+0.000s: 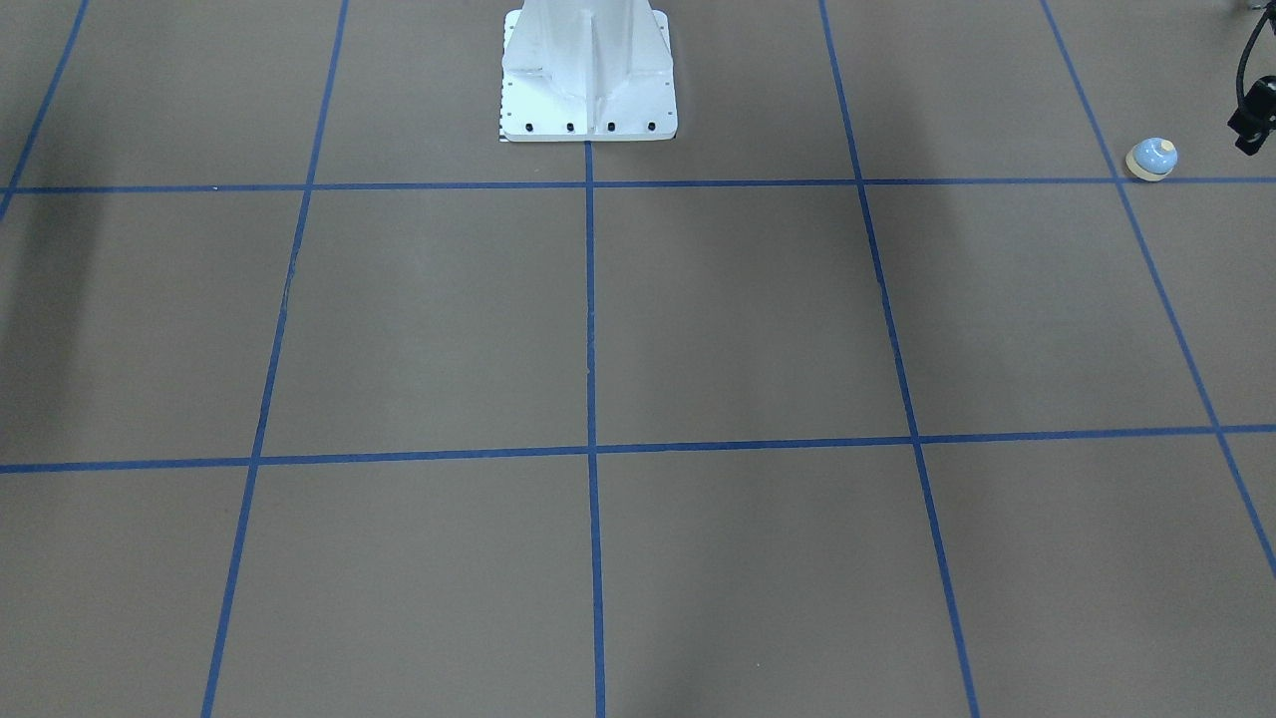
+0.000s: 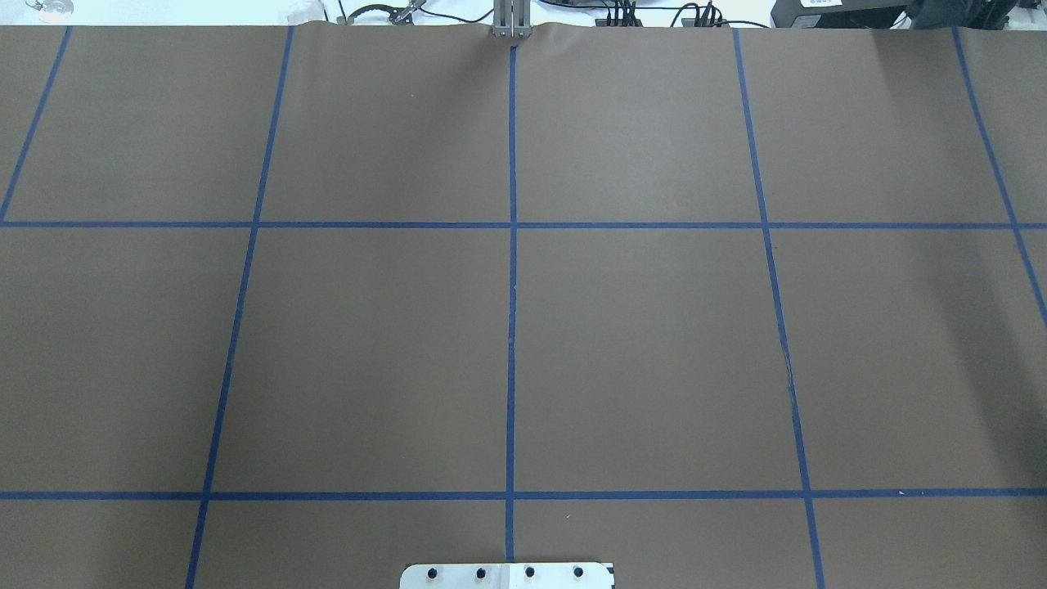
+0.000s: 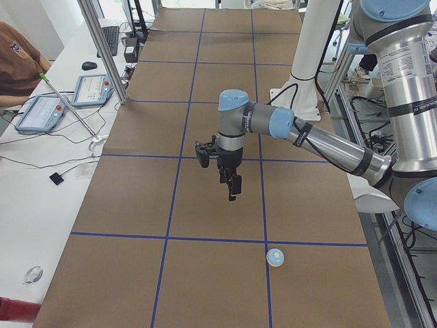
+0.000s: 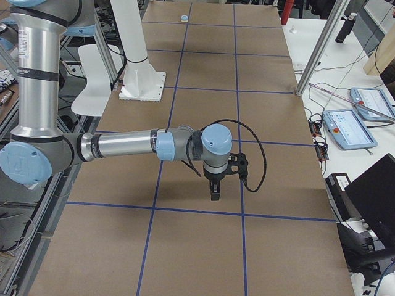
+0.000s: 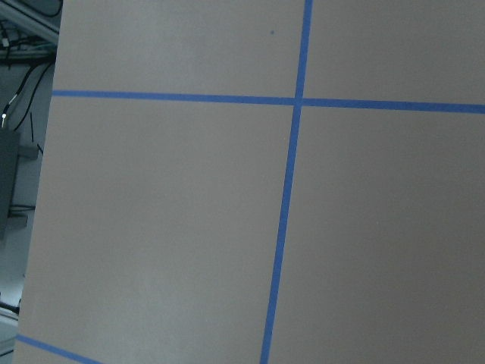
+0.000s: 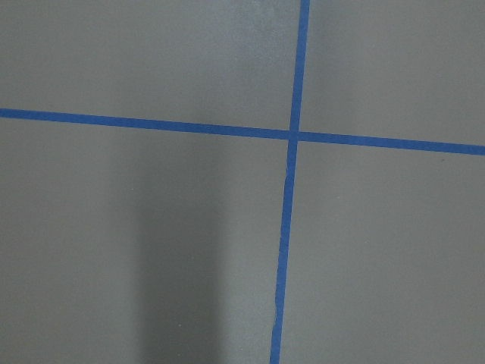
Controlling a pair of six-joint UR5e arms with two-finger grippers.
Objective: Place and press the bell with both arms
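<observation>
Hovering above the table (image 2: 654, 343), the left gripper (image 3: 231, 192) and the right gripper (image 4: 215, 194) are recorded apart from the bell (image 1: 1151, 159).
The bell is seen resting on the brown surface near the table's end on the robot's left, just beside a blue tape line (image 1: 698, 183) and close to a crossing. The left gripper is held near it, without contact; the right gripper is well apart. Whether either claw is released or clenched cannot be told.

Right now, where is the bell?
The bell stands on the table at the robot's left end, far right in the front-facing view, beside a blue tape crossing.
</observation>
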